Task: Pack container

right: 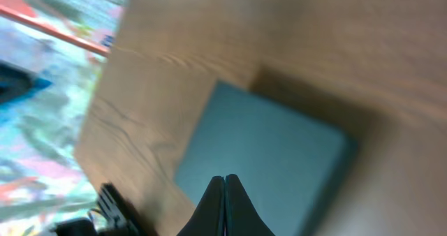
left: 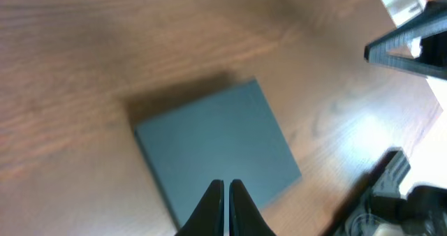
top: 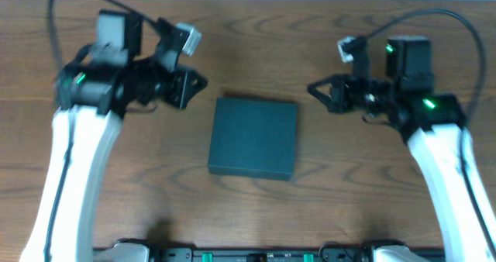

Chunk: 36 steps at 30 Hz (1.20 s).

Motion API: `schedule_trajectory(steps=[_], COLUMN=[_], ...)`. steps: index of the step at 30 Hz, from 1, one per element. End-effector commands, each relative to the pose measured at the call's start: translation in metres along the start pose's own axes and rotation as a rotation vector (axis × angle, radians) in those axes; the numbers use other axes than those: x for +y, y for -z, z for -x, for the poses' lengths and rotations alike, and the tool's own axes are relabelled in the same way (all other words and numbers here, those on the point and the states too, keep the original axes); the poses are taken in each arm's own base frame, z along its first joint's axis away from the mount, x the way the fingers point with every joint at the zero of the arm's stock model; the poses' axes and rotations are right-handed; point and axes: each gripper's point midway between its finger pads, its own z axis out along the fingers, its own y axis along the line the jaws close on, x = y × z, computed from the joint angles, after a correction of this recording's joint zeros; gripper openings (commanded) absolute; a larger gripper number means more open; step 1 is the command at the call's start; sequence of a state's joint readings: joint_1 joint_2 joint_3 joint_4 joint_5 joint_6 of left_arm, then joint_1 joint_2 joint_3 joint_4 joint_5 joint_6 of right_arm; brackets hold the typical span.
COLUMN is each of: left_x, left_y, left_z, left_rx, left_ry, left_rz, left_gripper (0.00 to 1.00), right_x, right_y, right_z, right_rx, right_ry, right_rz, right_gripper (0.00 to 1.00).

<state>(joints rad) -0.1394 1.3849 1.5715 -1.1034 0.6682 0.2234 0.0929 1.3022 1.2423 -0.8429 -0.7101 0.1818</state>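
Squarely in the middle of the table (top: 256, 53) lies the container (top: 253, 136), a dark teal-green square box with its lid down flat, so nothing of its inside shows. No goods to pack appear in any view.

Both arms hang to either side of it, well apart from its edges. The left pincer (top: 198, 84) points toward the box's far left corner, and its wrist view shows the two fingers pressed almost together with only a thin slit between them, clenched on nothing (left: 225, 194). The right pincer (top: 314, 90) faces in from the opposite side, and in its own view the fingers meet tip to tip, likewise clenched and empty (right: 224, 190). Neither touches the box.

Judging by its crisp corners and matte face (left: 216, 142), the container is probably stiff cardboard: light, rigid enough to keep its shape under a gentle pinch, and not slippery, though likely to slide on the smooth wood if pushed from one side only. It looks too broad for either pincer to span. A sensible hold would be on the free edge of the lid, taken thinly between the fingertips, while the other arm steadies the base against the table. Which edge carries the hinge cannot be told from these views (right: 272, 152). A hard squeeze could dent the wall.
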Motion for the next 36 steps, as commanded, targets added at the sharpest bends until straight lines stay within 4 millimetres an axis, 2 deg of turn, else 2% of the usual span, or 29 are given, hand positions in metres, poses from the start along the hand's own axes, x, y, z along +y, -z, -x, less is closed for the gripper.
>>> schedule_trajectory(steps=[1,4,6,10,12,13,14,15,17,23,36], left_x=[-0.023,-0.047,-0.057,-0.059,-0.057,-0.056,-0.055,-0.056,-0.056,-0.056,-0.056], left_y=[0.036,0.056,0.060,0.046,0.039,0.037,0.035,0.035,0.035,0.031,0.031], left_z=[-0.020,-0.077,-0.117,-0.192,-0.211,-0.218,-0.222,-0.224,-0.227,-0.244,-0.245], left_rx=[-0.025,-0.070,-0.115,-0.188,-0.222,-0.238,-0.252,-0.264,-0.263,-0.195,-0.193], left_ry=[-0.120,-0.145,-0.143,-0.083,-0.043,-0.019,0.007,0.025,0.050,0.131,0.132], left_rz=[0.035,0.038,0.045,0.048,0.048,0.046,0.044,0.040,0.036,0.028,0.029], left_gripper=[0.06,0.06,0.06,0.06,0.06,0.06,0.08,0.95,0.95,0.95,0.95], right_x=[0.008,0.032,0.044,0.046,0.044,0.046,0.047,0.047,0.045,0.044,0.044], right_y=[0.037,0.081,0.102,0.113,0.116,0.119,0.123,0.124,0.122,0.122,0.122], right_z=[-0.018,-0.071,-0.110,-0.195,-0.219,-0.226,-0.230,-0.234,-0.235,-0.235,-0.235], right_rx=[-0.037,-0.106,-0.172,-0.229,-0.266,-0.295,-0.325,-0.320,-0.298,-0.295,-0.295], right_ry=[0.113,0.180,0.241,0.280,0.249,0.225,0.194,0.156,0.099,0.097,0.097], right_rz=[-0.117,-0.133,-0.120,-0.062,-0.050,-0.039,-0.028,-0.025,-0.026,-0.029,-0.029], right_gripper=[0.01,0.02,0.02,0.02,0.01,0.08,0.41,0.99,0.99,0.99,0.99])
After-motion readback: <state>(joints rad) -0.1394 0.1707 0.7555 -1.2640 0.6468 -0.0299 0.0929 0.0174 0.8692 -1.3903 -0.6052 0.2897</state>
